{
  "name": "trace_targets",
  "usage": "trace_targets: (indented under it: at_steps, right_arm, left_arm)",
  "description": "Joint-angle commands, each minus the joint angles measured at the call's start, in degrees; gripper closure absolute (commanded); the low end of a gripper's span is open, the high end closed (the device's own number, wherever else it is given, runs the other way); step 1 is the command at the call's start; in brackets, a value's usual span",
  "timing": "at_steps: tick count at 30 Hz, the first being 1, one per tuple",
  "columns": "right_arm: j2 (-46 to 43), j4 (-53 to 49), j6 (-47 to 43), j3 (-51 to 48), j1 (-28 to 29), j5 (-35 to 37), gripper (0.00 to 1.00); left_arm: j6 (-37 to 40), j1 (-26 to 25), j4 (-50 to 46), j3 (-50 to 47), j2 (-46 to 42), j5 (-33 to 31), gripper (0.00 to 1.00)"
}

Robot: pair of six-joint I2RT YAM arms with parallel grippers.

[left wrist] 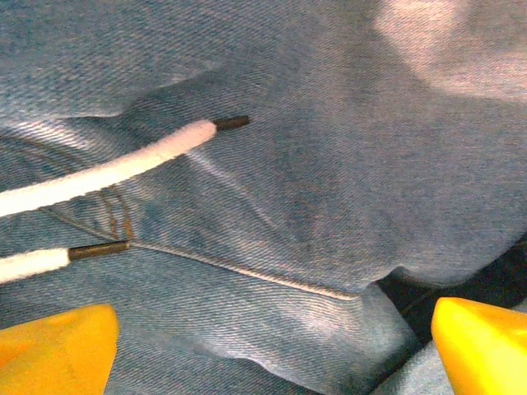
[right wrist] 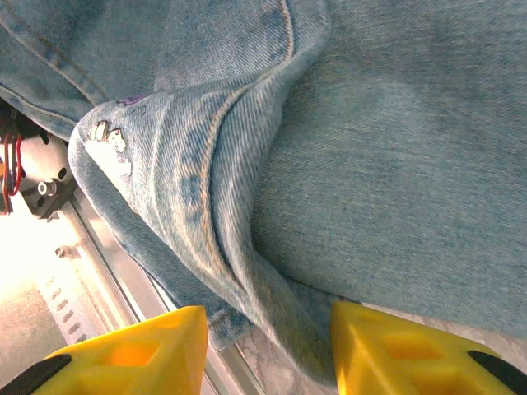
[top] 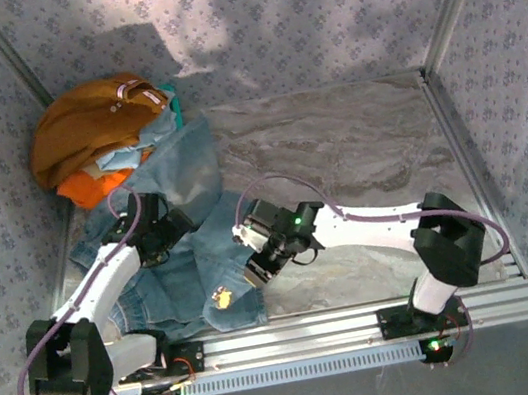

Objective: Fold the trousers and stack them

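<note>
Right gripper point(right wrist: 265, 350) sits low at the near edge of the table point(top: 358, 151). Its yellow fingers point(right wrist: 148, 350) are parted, and a folded hem of the trousers point(right wrist: 395, 164) hangs into the gap between them, with the pads not pressed onto the cloth. Just beside that hem runs the aluminium rail point(right wrist: 103, 276) that carries the arm bases. From above, this gripper rests at the right border of the denim, near a small brass-coloured spot point(top: 222, 297) on the cloth.

A little farther in and to the left, the left gripper point(left wrist: 272, 341) is close over the trousers with its fingertips spread wide; between them is only denim lying below. Two white cords point(left wrist: 123, 164) with dark tips cross the cloth ahead of it, beside a stitched seam.

The trousers lie crumpled over the left half of the table, running from the rail toward the far left corner. There — touching the far end of the denim — a mustard-brown garment point(top: 90, 125) is heaped over a bright orange cloth point(top: 89, 191).
</note>
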Motion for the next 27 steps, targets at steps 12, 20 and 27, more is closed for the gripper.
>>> trace_targets:
  at_steps: [12,20,27]
  right_arm:
    - [-3.44,-9.01,-0.16,3.48,-4.71,9.86,1.0]
    - [-14.34,-26.48,7.02,7.37,-28.08,33.26,1.0]
    - [-17.34,-22.73,9.44,9.51,-54.66,41.68,0.62]
  left_arm:
    - [1.7,-0.1,1.98,-0.63,-0.8,1.54,0.03]
    - [3.13,-1.6,2.79,2.08,1.43,1.6,0.04]
    - [6.52,-6.78,1.63,7.4,5.48,1.14,0.04]
